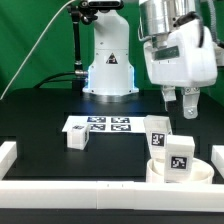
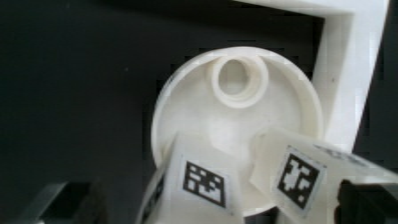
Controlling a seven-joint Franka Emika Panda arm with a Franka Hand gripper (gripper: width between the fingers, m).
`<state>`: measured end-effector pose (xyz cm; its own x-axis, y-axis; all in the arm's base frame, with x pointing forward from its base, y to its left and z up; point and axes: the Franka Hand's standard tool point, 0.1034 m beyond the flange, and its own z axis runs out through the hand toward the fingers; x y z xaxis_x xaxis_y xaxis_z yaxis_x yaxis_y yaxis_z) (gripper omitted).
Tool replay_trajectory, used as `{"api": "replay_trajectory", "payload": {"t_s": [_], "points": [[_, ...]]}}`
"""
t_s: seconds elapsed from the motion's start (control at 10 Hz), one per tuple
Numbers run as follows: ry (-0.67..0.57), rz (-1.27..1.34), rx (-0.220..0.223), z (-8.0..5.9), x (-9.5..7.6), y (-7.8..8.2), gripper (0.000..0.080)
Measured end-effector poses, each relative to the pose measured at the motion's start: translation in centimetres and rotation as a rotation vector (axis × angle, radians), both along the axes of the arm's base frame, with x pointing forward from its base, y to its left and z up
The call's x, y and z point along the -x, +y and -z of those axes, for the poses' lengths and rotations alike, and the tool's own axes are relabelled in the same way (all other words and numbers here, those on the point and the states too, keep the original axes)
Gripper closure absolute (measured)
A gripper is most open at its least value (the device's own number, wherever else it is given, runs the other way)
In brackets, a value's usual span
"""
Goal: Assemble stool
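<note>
Nearest to the exterior camera runs the front border rail (image 1: pixel 90 190), long and white, along the whole front edge of the black table (image 1: pixel 40 115). At the back of the table stands the white arm (image 1: pixel 108 58). Its base is in the middle, and its wrist hangs at the exterior view's right.

The round white seat (image 1: pixel 160 172) lies flat on the table in the corner at the exterior view's right, just beside the front border rail. In the wrist view its upper face carries a ring-shaped socket (image 2: pixel 240 75). The marker board (image 1: pixel 100 125) lies flat near the middle of the table.

The first leg (image 1: pixel 180 157) stands upright on the seat, with its tag turned toward the exterior camera. The second leg (image 1: pixel 157 130) stands upright just beside it, more to the exterior view's left and farther back. Its foot is hidden behind the rim of the seat, so I cannot tell if it rests on the seat or on the table. The wrist view shows both legs close together over the seat's edge, but I cannot tell which is which. The third leg (image 1: pixel 78 140) lies on the table well apart from the seat, just beside the marker board's corner at the exterior view's left.

The gripper (image 1: pixel 179 103) hangs above the first leg and touches neither leg. Its two fingers (image 1: pixel 167 100) stand apart, with nothing between them.
</note>
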<state>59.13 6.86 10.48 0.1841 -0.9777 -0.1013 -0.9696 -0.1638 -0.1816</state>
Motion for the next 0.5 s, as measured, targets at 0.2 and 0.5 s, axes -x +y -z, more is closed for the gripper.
{"api": "replay_trajectory", "payload": {"t_s": [0.2, 0.5], "points": [[-0.016, -0.243, 0.055, -0.18, -0.13, 0.10, 0.0150], [-0.042, -0.459, 0.087, -0.18, -0.12, 0.06, 0.0150]]}}
